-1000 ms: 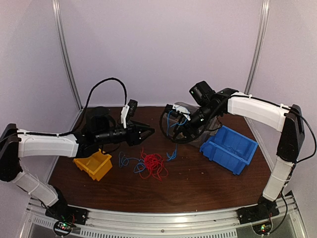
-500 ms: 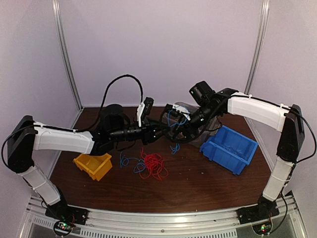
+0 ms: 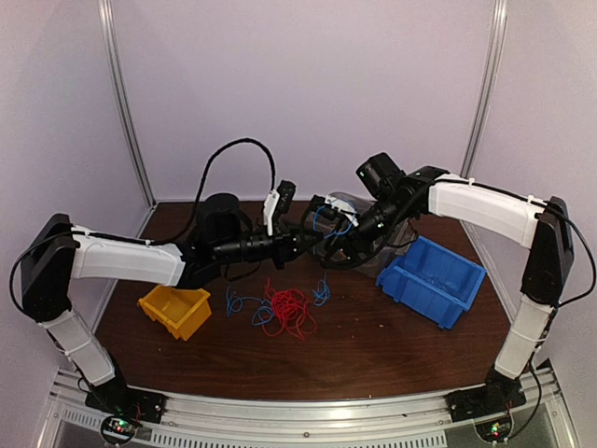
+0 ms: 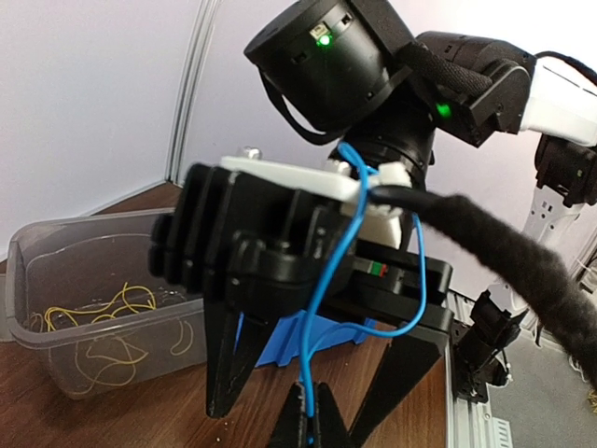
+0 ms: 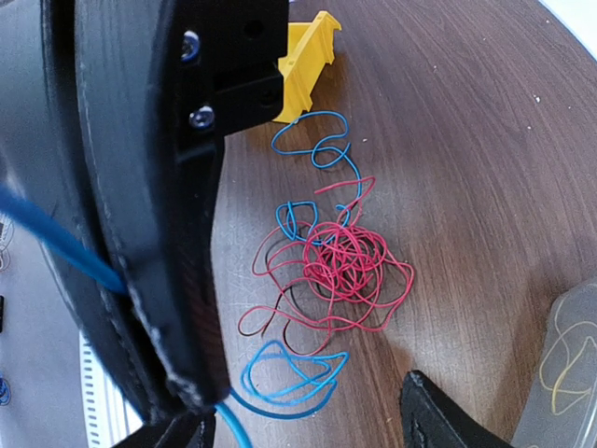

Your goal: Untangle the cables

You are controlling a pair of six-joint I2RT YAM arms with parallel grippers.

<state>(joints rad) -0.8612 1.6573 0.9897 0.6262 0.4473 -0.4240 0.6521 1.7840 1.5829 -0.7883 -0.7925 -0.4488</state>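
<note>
Bottom centre of the left wrist view: left gripper (image 4: 308,425) pinched shut on a blue cable (image 4: 322,280) hanging near-vertical, draped over the right gripper (image 5: 308,411), jaws spread wide. Other cables (image 3: 289,311) tangled mid-table (image 3: 401,350). Likely light, limp, snag-prone; best taken at a free end.

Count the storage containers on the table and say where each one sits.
3. A yellow bin sits at the left, a blue bin at the right, and a clear tub holding yellow wires at the back, partly hidden behind the right arm.
</note>
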